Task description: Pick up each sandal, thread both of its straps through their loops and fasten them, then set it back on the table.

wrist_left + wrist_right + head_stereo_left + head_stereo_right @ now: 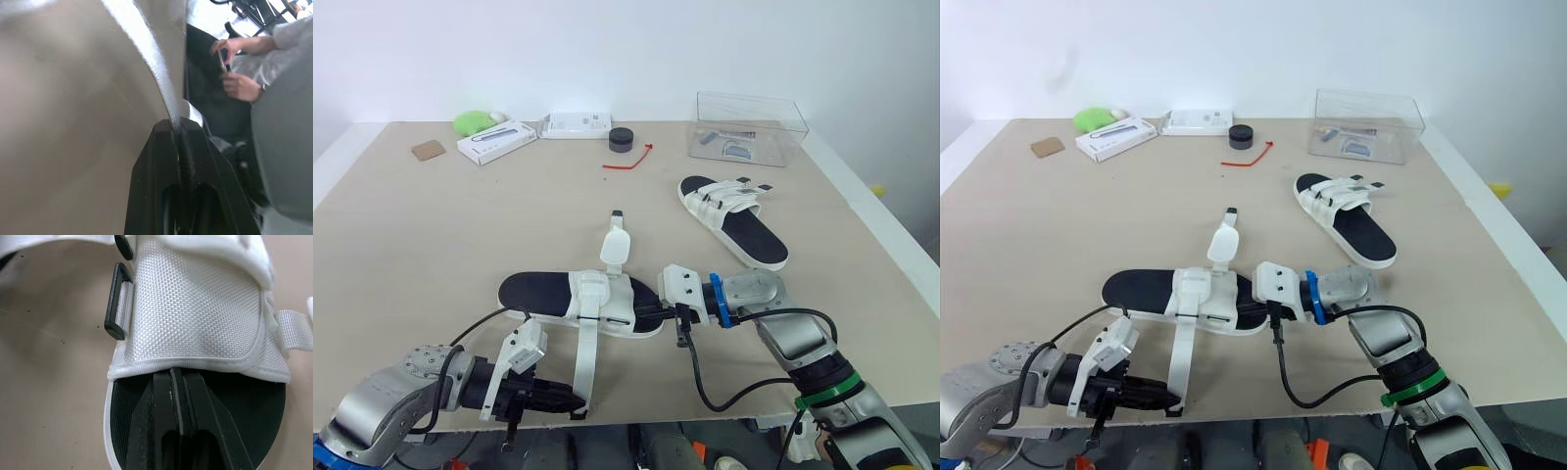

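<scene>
- Left wrist view: left gripper clenched on a white strap. Behind it, a person's hands hold a small dark thing.
- Head views: that strap runs from the near sandal toward the table's front edge, with the left gripper just off that edge.
- Right wrist view: right gripper has its fingers pressed together, with no grasp that I can see. The tips are tucked under the white upper, over the black footbed. Two black loops sit on the upper's side.
- Sandals: two. The near sandal is at the middle of the front edge. The far sandal lies toward the right edge, well apart.
- Near sandal's loose straps: two, one held and a second strap standing up.
- Along the back edge: one clear box at the right corner, two white boxes, one black puck, one red tie, one green lump, one brown card.
</scene>
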Robot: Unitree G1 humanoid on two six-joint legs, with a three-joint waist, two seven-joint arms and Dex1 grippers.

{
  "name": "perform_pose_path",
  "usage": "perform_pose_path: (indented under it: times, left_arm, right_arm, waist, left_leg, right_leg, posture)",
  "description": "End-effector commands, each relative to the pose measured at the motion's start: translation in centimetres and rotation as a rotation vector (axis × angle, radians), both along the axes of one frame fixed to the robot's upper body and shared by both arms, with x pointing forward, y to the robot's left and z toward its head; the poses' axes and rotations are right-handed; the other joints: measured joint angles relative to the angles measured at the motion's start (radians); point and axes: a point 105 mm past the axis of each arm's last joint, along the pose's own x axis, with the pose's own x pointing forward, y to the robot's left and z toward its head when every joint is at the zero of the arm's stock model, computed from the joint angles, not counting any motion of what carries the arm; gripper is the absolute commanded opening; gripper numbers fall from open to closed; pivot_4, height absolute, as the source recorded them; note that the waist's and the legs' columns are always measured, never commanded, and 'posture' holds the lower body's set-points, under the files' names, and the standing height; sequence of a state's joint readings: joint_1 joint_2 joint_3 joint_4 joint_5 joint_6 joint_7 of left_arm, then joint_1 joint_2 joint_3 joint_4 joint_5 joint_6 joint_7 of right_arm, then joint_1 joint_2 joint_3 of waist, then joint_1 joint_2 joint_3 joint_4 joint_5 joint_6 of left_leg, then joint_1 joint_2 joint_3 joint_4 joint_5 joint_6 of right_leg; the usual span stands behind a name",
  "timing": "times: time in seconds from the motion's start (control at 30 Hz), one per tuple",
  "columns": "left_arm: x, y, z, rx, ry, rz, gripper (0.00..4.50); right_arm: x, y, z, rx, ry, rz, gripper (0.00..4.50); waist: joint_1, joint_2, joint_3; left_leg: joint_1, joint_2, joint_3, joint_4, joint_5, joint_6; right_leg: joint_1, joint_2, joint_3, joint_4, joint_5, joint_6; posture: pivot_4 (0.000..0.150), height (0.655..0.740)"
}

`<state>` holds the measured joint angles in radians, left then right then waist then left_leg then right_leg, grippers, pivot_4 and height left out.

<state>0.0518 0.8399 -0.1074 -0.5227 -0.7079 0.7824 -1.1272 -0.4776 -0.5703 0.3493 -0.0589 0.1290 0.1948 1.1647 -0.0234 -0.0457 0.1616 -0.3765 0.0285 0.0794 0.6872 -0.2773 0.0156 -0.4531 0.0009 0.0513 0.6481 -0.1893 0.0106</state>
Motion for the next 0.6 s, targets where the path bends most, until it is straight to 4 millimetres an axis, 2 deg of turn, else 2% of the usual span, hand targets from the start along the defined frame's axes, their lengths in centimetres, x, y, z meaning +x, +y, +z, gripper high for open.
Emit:
perform_pose_path:
  times: [0.03, 0.23, 0.27, 0.3, 0.37, 0.4, 0.43, 0.5, 0.53, 0.57, 0.6]
  left_arm:
    - [-0.5, -0.2, 0.8, -0.011, -0.03, -0.037, 0.13]
    - [-1.2, 0.5, 1.0, 0.058, -0.029, -0.088, 0.13]
    - [-1.3, 0.6, 1.0, 0.072, -0.047, -0.106, 0.52]
    - [-1.4, 0.7, 1.2, 0.09, -0.076, -0.124, 0.65]
    - [-1.3, 1.0, 1.8, 0.111, -0.149, -0.145, 1.18]
    - [-1.3, 1.1, 2.1, 0.123, -0.187, -0.16, 1.91]
    - [-1.3, 1.3, 2.3, 0.142, -0.223, -0.181, 1.97]
    - [-0.9, 1.7, 3.2, 0.183, -0.361, -0.23, 2.47]
    - [-0.4, 1.8, 3.7, 0.198, -0.441, -0.247, 2.88]
    - [0.2, 1.9, 4.3, 0.212, -0.544, -0.261, 3.06]
    - [1.3, 2.0, 5.1, 0.234, -0.707, -0.287, 3.47]
  right_arm:
    - [-0.5, 0.2, -0.7, -0.024, 0.014, 0.02, 0.0]
    - [-0.2, 0.2, -0.6, -0.03, 0.008, 0.024, 0.0]
    - [-0.2, 0.1, -0.6, -0.031, 0.008, 0.024, 0.0]
    - [-0.2, 0.1, -0.6, -0.031, 0.008, 0.025, 0.0]
    - [-0.2, 0.1, -0.6, -0.032, 0.008, 0.027, 0.0]
    - [-0.2, 0.1, -0.6, -0.033, 0.008, 0.028, 0.0]
    - [-0.2, 0.1, -0.6, -0.034, 0.008, 0.029, 0.0]
    - [-0.1, 0.1, -0.5, -0.034, 0.009, 0.032, 0.0]
    - [-0.1, 0.1, -0.5, -0.035, 0.009, 0.033, 0.0]
    - [-0.1, 0.1, -0.5, -0.036, 0.01, 0.034, 0.0]
    - [-0.1, 0.0, -0.5, -0.038, 0.011, 0.036, 0.0]
  waist:
    - [0.0, 0.0, 0.0]
    - [0.0, 0.0, 0.0]
    - [0.0, 0.0, 0.0]
    - [0.0, 0.0, 0.0]
    - [0.0, 0.0, 0.0]
    - [0.0, 0.0, 0.0]
    - [0.0, 0.0, 0.001]
    - [0.0, 0.0, 0.001]
    - [0.0, 0.0, 0.001]
    - [0.0, 0.0, 0.001]
    - [0.0, 0.0, 0.001]
  left_leg:
    - [0.0, 0.0, 0.0, 0.0, 0.0, 0.0]
    - [0.0, 0.0, 0.0, 0.0, 0.0, 0.0]
    - [0.001, 0.0, 0.0, -0.001, 0.0, 0.0]
    - [0.001, 0.0, 0.0, -0.001, 0.0, 0.0]
    - [0.001, 0.001, 0.0, -0.001, 0.0, 0.0]
    - [0.001, 0.001, 0.0, -0.001, 0.0, 0.0]
    - [0.001, 0.001, 0.0, -0.001, 0.0, 0.0]
    - [0.001, 0.001, 0.0, -0.001, 0.0, 0.0]
    - [0.001, 0.001, 0.0, -0.002, 0.0, 0.0]
    - [0.001, 0.001, 0.0, -0.002, 0.0, 0.0]
    - [0.001, 0.001, 0.0, -0.002, 0.0, -0.001]
  right_leg:
    - [0.0, 0.0, 0.0, 0.0, 0.0, 0.0]
    - [0.0, 0.0, 0.0, 0.0, 0.0, 0.0]
    - [0.0, 0.0, 0.0, 0.0, 0.0, -0.001]
    - [0.0, 0.001, 0.0, 0.0, 0.0, -0.001]
    - [0.0, 0.0, 0.0, 0.0, -0.001, -0.001]
    - [0.0, 0.001, 0.0, 0.0, -0.001, -0.001]
    - [0.0, 0.001, 0.0, 0.0, -0.001, -0.002]
    - [0.0, 0.001, -0.001, 0.0, -0.001, -0.002]
    - [0.0, 0.001, -0.001, 0.0, -0.001, -0.002]
    - [0.0, 0.001, -0.001, 0.0, -0.001, -0.002]
    - [0.0, 0.001, -0.001, 0.0, -0.001, -0.002]
  posture:
    - [0.15, 0.74]
    - [0.15, 0.74]
    - [0.15, 0.74]
    - [0.15, 0.74]
    - [0.15, 0.74]
    - [0.15, 0.74]
    - [0.15, 0.74]
    - [0.15, 0.74]
    - [0.15, 0.74]
    - [0.15, 0.74]
    - [0.15, 0.74]
